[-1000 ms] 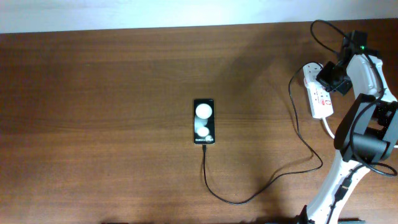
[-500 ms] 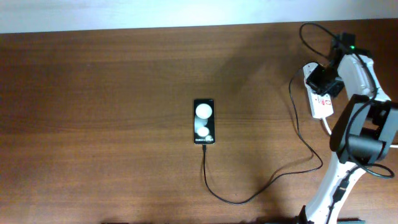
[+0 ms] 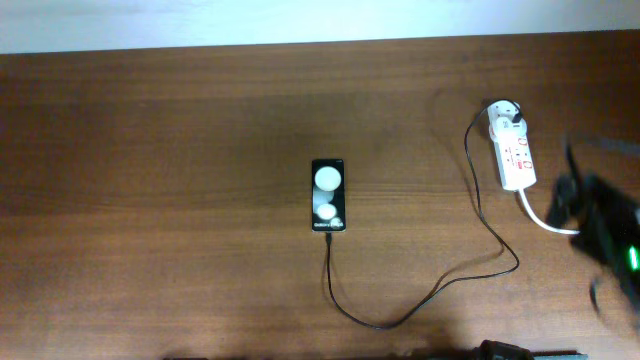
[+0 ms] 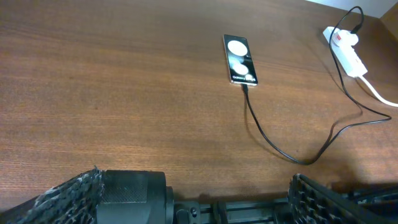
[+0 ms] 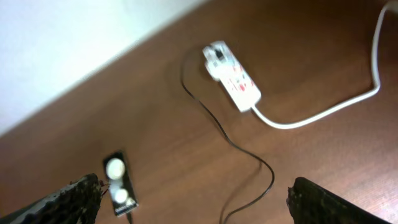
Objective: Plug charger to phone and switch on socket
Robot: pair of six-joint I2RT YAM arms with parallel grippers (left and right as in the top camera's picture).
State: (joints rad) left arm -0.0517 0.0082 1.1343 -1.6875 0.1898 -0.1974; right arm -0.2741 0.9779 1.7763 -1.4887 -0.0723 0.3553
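The black phone lies flat mid-table, showing two white circles. The thin black charger cable meets the phone's near end, loops right and runs up to its white plug head, which sits in the far end of the white socket strip. My right arm is a blur at the right edge, apart from the socket. My right gripper is open high above the table, to the right of phone and socket. At the table's near side, my left gripper hangs open and empty, far from the phone.
The socket's thick white cord curves off toward the right edge, under my right arm. A pale wall runs along the table's far edge. The cable loop lies on bare wood in front of the phone.
My right arm has pulled away from the socket toward the near right, and its gripper has gone from shut to open. Phone, cable and socket have not moved.
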